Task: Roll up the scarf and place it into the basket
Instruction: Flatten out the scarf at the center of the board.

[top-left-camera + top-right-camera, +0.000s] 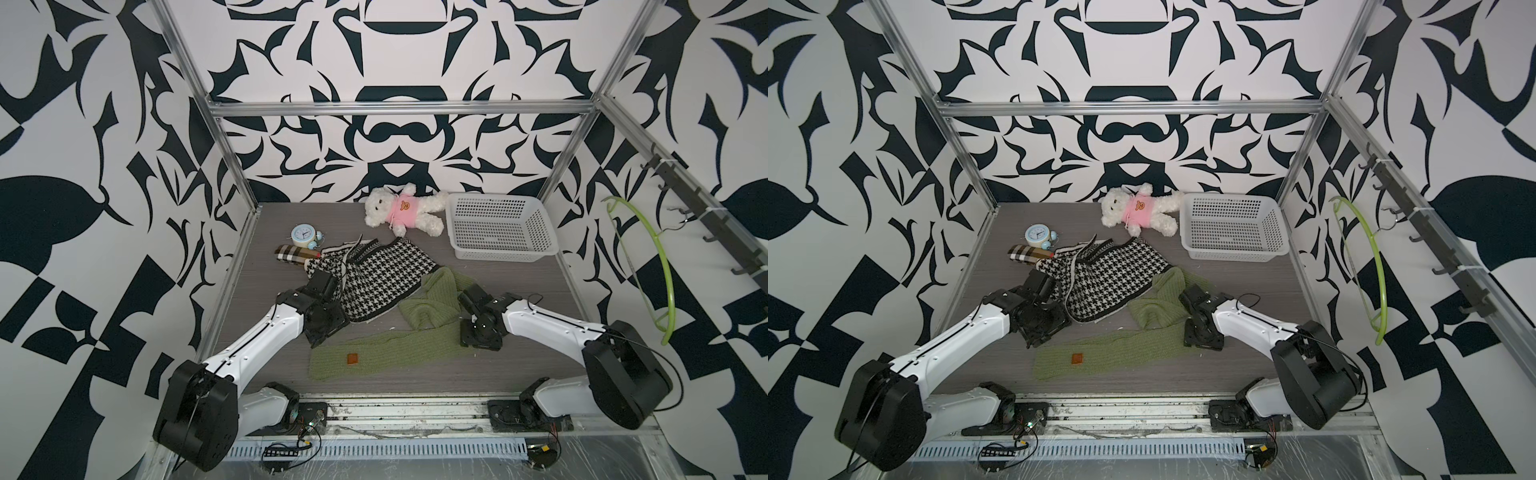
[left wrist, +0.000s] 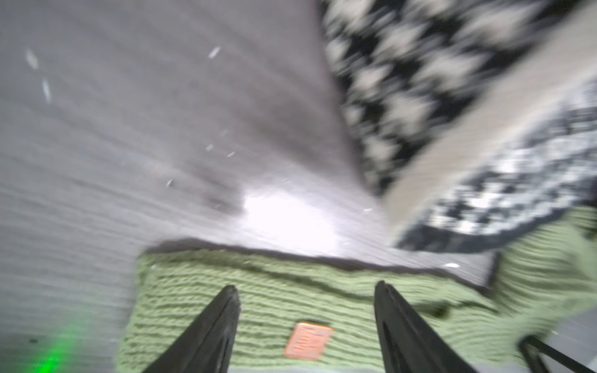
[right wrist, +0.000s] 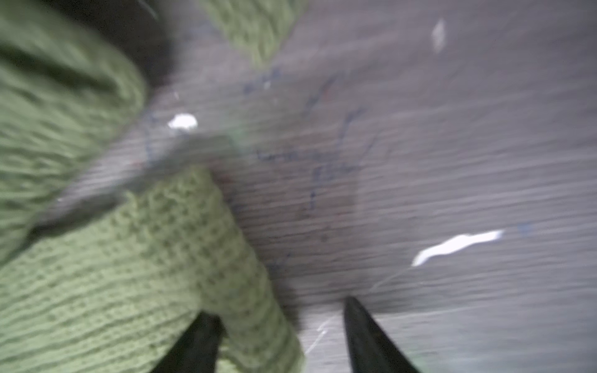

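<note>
Green knit fills part of what both my wrists see: the scarf point(image 1: 386, 353) lies unrolled on the grey table point(image 1: 519, 291). One end is flat near my bases. The rest runs toward my right arm and bunches up beside the houndstooth cloth point(image 1: 382, 278), one fold touching its edge.

My left gripper point(image 2: 306, 285) hangs over the flat end with its jaws spread and nothing between them but air. The orange tag point(image 2: 308, 341) sits framed in the gap. I judge this end is the one to start from, because it is square, flat and free of the other cloth.

My right gripper point(image 3: 278, 306) is low at the flat strip's short right-hand edge with its jaws parted. One finger is over the knit and the other over bare table, so the edge runs between them unpinched. Standing astride the edge like this lets me close on a single layer rather than a bundle.

The basket point(image 1: 505, 254) stands empty at the far right of the table, well apart from the scarf and beside the teddy bear point(image 1: 401, 208). Rolling has not begun. My worry is the bunched part, which may drag the houndstooth cloth along once I pull.
</note>
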### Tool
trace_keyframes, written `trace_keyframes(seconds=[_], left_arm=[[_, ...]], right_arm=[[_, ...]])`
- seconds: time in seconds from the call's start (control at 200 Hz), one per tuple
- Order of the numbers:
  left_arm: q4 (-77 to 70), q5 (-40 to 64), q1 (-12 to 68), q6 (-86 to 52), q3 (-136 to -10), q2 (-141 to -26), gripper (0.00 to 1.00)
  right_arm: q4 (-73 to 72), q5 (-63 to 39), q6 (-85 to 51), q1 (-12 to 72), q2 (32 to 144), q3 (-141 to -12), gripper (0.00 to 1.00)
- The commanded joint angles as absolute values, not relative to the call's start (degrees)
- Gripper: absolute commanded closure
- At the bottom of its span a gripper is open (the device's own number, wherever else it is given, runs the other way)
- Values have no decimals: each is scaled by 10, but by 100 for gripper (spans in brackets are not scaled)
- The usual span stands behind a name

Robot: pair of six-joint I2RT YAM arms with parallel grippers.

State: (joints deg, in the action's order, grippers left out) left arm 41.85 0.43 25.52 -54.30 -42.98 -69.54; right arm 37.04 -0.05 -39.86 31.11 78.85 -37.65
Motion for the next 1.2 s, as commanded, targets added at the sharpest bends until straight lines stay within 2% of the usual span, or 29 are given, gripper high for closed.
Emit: trace_keyframes(seconds=[0.0,0.075,0.18,0.28,0.405,0.57,0.75,0.945,1.035,1.135,1.15,1.195], left_arm=[[430,11,256,-517,-450,-709,28],[433,13,256,-508,-464,-711,28],[446,12,255,-483,-500,-709,27],[448,24,244,-458,-538,-714,27],[421,70,223,-451,-554,-722,26],[397,110,220,-458,-557,-755,26],[402,114,212,-442,-559,-749,25],[438,143,99,-412,-575,-711,24],[450,156,48,-392,-585,-705,25],[462,164,27,-381,-594,-703,25],[462,164,26,-381,-594,-702,25],[459,176,26,-381,-591,-702,25]], right_arm=[[357,-37,-411,311,809,-343,64],[363,-23,-435,311,799,-337,100],[439,93,-539,318,681,-349,100],[562,274,-608,360,578,-407,100],[610,324,-588,419,558,-482,100],[621,279,-551,431,631,-517,100],[499,179,-491,483,670,-546,100],[457,90,-438,620,846,-686,100],[415,26,-422,662,919,-743,100],[385,-39,-412,692,997,-806,100],[384,-49,-411,695,1008,-815,97],[384,-68,-409,702,1031,-831,73]])
